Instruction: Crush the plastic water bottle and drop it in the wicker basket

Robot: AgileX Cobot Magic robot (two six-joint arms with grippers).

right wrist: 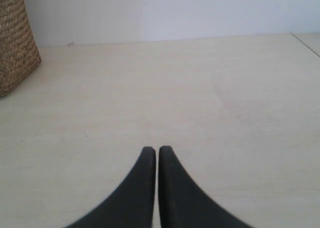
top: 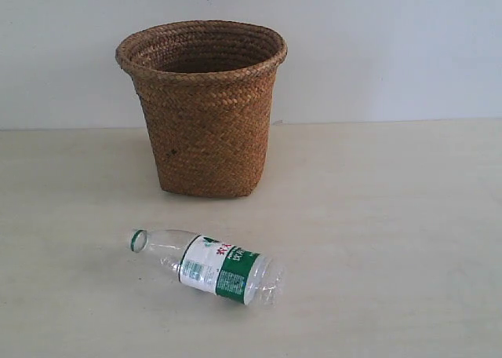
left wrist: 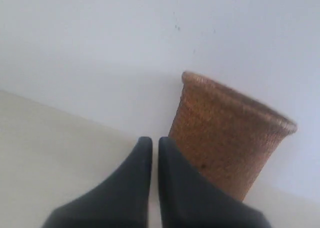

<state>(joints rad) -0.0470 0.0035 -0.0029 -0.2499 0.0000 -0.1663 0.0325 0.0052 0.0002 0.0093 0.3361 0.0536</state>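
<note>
Status: plastic water bottle (top: 208, 268) lies on its side, on the near side of the wicker basket (top: 208, 138), apart from it. Jaws pressed together and empty on left gripper (left wrist: 155, 140) and right gripper (right wrist: 157, 149) (neither wrist view shows the bottle). Risk: the round body rolls or squirts out under an off-centre squeeze.

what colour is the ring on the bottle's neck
Green, on the plastic water bottle; clearest in the exterior view.
</note>
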